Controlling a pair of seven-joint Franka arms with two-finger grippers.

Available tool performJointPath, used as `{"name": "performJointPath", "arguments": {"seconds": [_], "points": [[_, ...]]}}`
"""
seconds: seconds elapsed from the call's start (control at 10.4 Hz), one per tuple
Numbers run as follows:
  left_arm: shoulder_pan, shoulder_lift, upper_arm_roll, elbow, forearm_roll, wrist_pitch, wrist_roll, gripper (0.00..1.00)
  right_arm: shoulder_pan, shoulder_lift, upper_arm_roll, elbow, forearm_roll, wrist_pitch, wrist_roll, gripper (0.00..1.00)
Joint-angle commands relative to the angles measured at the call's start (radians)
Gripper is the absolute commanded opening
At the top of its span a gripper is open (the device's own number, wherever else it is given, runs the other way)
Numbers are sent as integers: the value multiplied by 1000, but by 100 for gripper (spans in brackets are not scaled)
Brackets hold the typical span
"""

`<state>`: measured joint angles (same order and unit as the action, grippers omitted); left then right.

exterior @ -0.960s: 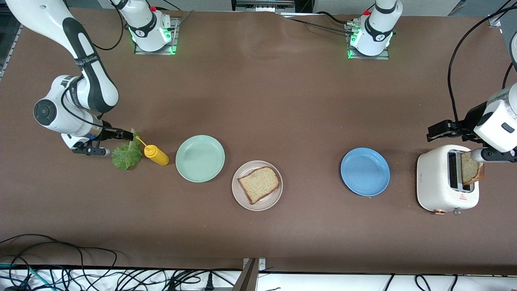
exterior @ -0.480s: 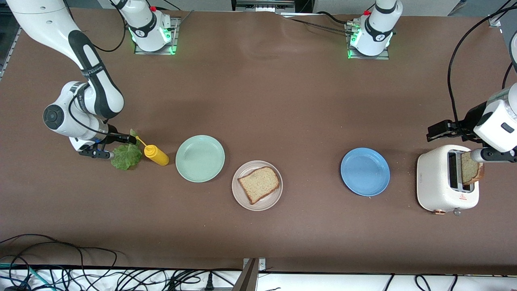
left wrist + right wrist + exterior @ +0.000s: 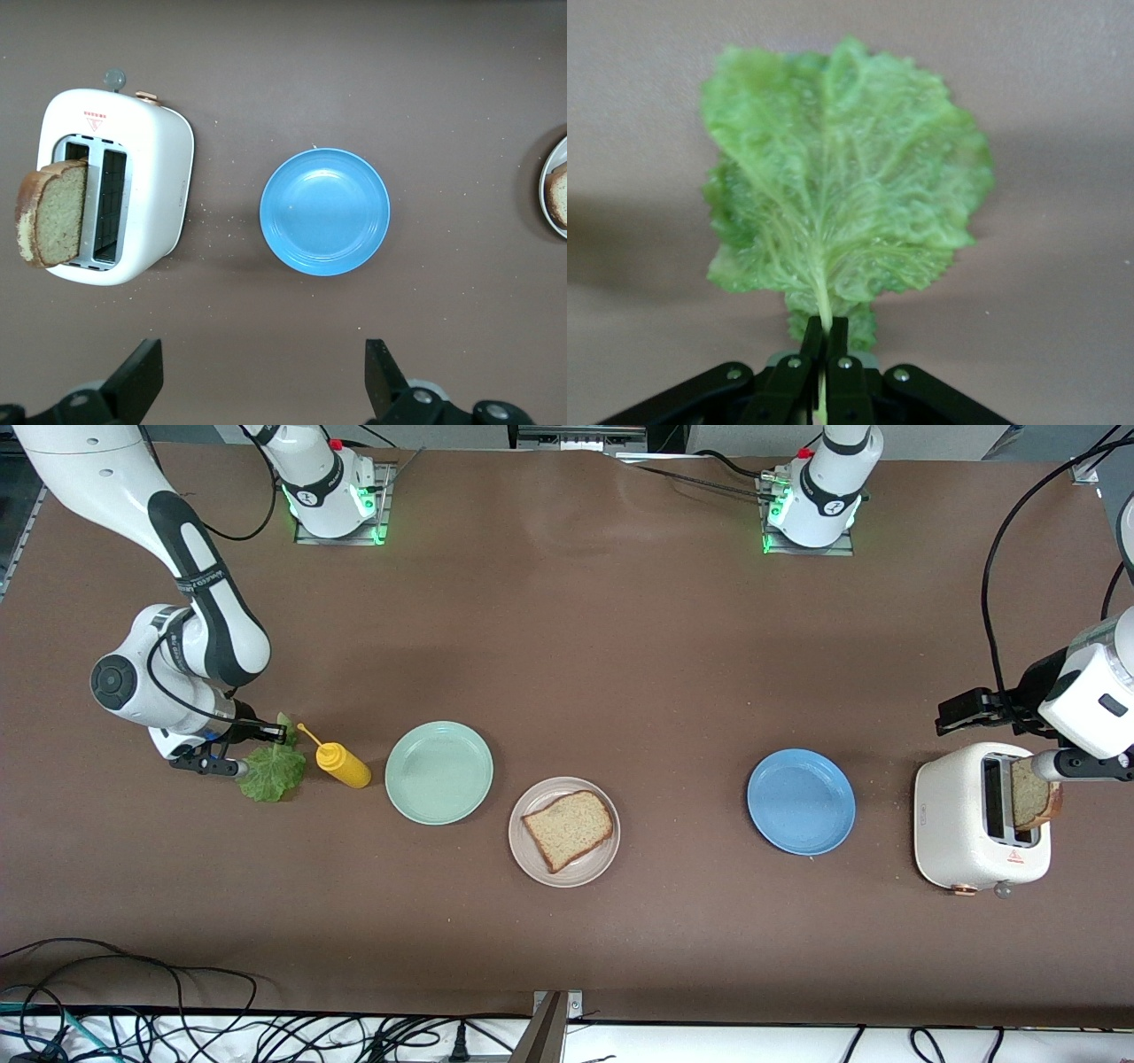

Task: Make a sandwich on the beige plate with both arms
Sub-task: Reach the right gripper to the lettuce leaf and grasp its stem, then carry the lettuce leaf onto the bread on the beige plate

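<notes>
We see the right gripper [image 3: 825, 341] low at the right arm's end of the table, its jaws pressed together on the stem of the lettuce leaf [image 3: 842, 177], which fans out from the fingertips over the brown table [image 3: 567, 646]. Just beside the leaf, toward the middle of the table, lies a yellow squeeze bottle [image 3: 340, 763], its thin nozzle pointing back at the clamped jaws. Past the bottle sits the mint-green plate [image 3: 438, 771], with nothing on it. Next along, and nearer the front camera, we find the beige plate [image 3: 542, 864] holding one slice of brown bread [image 3: 568, 829], crust around its edges, lying flat and well apart from the right gripper's jaws. The blue plate [image 3: 324, 212] lies bare between the beige plate and the white toaster [image 3: 151, 186]. The left gripper [image 3: 261, 376] hangs above the table at the left arm's end, its jaws wide apart and holding nothing; in the left wrist view, the blue plate shows between the two spread fingers and the toaster lies out past one finger. The toaster has two slots; a second bread slice [image 3: 51, 212] stands up out of one, leaning over the toaster's outer edge, while the other slot shows dark.
</notes>
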<state>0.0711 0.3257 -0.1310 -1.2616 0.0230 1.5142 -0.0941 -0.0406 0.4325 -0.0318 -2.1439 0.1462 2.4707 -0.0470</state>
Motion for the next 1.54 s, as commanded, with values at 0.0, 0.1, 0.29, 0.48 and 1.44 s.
{"name": "performJointPath", "arguments": {"seconds": [0.0, 0.1, 0.29, 0.48, 1.44], "points": [[-5, -13, -1, -13, 34, -3, 16, 100, -8, -17, 7, 70, 12, -86, -8, 0], [-5, -13, -1, -13, 34, -3, 14, 100, -8, -27, 7, 126, 12, -172, -5, 0], [-7, -13, -1, -13, 34, -2, 16, 100, -8, -29, 7, 272, 10, -370, 21, 0], [-7, -13, -1, -13, 34, -3, 16, 100, 2, -31, 12, 442, 0, -560, 77, 0], [-8, -11, -1, -13, 34, -2, 14, 100, 463, 64, 33, 719, 13, -421, 827, 0]]}}
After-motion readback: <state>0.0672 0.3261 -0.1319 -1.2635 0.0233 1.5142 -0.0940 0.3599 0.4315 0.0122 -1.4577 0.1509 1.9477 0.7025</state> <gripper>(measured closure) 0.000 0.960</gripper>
